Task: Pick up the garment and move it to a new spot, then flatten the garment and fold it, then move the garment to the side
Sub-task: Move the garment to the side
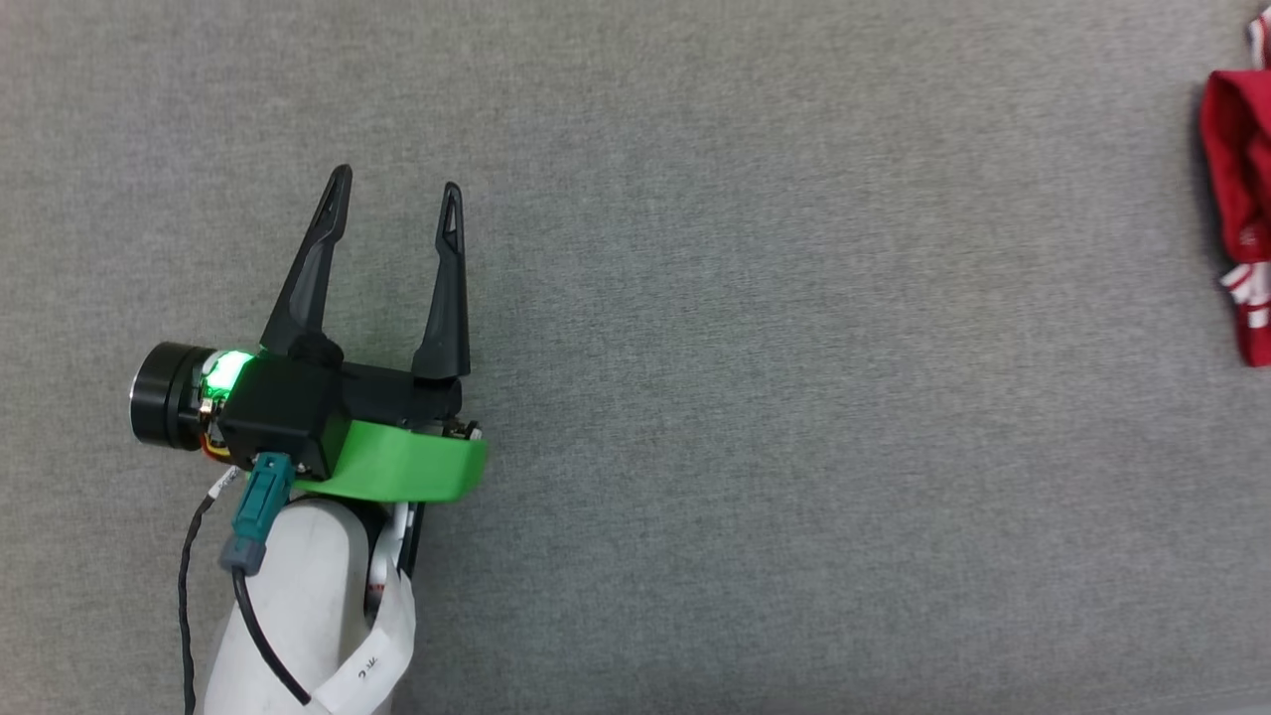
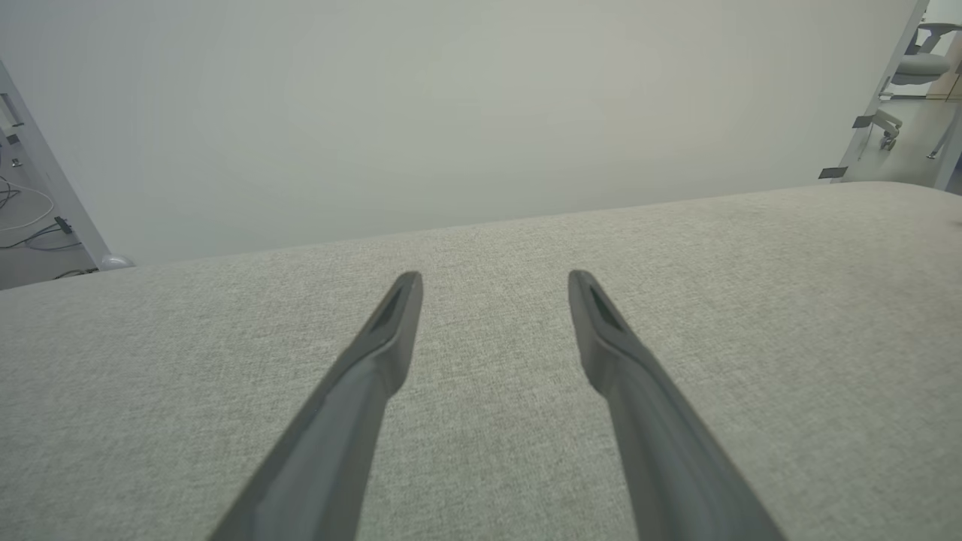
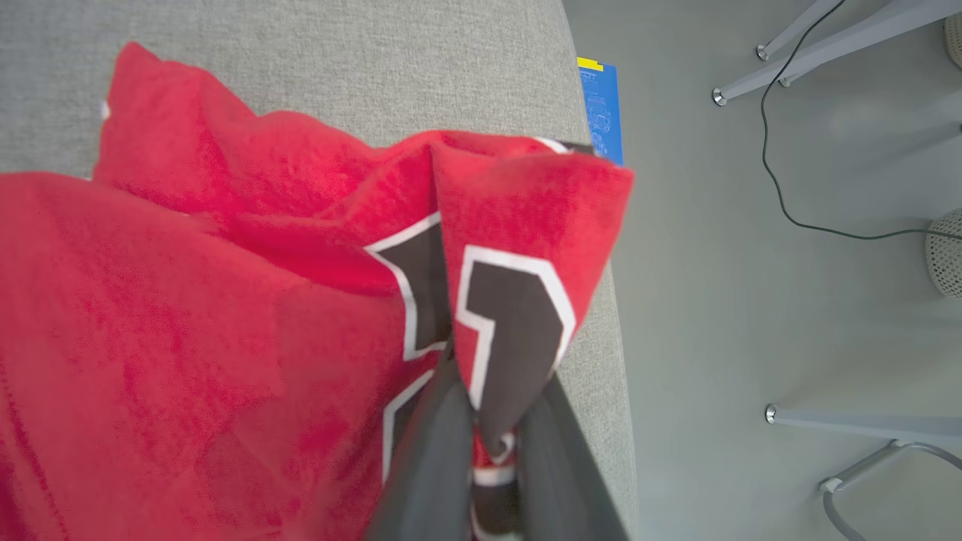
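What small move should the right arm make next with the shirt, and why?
Probably open and let the shirt go where it is: the right gripper is shut on a fold, and the cloth lies bunched at the table's edge.

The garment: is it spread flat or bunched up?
Bunched up: the garment shows deep folds and ridges, with one fold pinched in the right pincer.

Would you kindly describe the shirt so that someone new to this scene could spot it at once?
Start with the wide grey cloth-covered table. At its right edge, far from the open left gripper, a bunched shirt is pinched in the shut right gripper. It is bright red with black block lettering outlined in white, unlike the plain grey all around.
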Controlling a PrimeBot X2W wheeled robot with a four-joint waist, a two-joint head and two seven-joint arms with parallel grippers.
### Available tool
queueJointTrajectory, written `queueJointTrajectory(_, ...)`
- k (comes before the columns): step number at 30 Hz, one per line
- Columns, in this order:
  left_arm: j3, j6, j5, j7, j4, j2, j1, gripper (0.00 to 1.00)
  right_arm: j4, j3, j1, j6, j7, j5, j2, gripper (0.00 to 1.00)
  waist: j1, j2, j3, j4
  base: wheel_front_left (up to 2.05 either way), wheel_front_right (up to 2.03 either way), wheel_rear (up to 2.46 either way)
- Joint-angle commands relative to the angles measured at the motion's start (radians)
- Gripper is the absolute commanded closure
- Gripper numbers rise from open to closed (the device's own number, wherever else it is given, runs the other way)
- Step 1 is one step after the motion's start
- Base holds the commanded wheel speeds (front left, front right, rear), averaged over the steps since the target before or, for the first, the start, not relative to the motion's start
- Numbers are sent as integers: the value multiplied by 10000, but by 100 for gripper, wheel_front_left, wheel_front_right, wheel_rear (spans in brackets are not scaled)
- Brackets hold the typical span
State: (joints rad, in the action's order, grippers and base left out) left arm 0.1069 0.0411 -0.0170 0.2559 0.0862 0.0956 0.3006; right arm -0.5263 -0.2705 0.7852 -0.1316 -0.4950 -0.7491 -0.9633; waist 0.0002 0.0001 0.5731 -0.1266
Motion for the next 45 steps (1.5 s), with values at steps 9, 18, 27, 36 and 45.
queueJointTrajectory(9,42,-79,104,59,235,88,196,0,-1214,177,816,9,347,715,350,97,-2,-1,370,434,0,0,0)
queueJointTrajectory(18,39,-213,-106,59,-98,-19,-306,0,-1249,612,656,9,2473,1486,468,0,-2,-1,-1012,657,0,0,0)
queueJointTrajectory(27,-181,-342,-317,59,-456,-130,-1222,0,493,1613,-250,9,5823,2723,1595,0,-2,-1,-2224,938,0,0,0)
queueJointTrajectory(36,-335,-351,-470,59,-792,-239,-1831,0,2764,2745,-2105,9,7431,4252,3810,0,-2,-1,-3284,1412,0,0,0)
queueJointTrajectory(45,-668,-291,-536,59,-1004,-273,-2133,0,5458,3034,-4290,9,7563,5424,6571,0,-2,-1,-3959,1727,0,0,0)
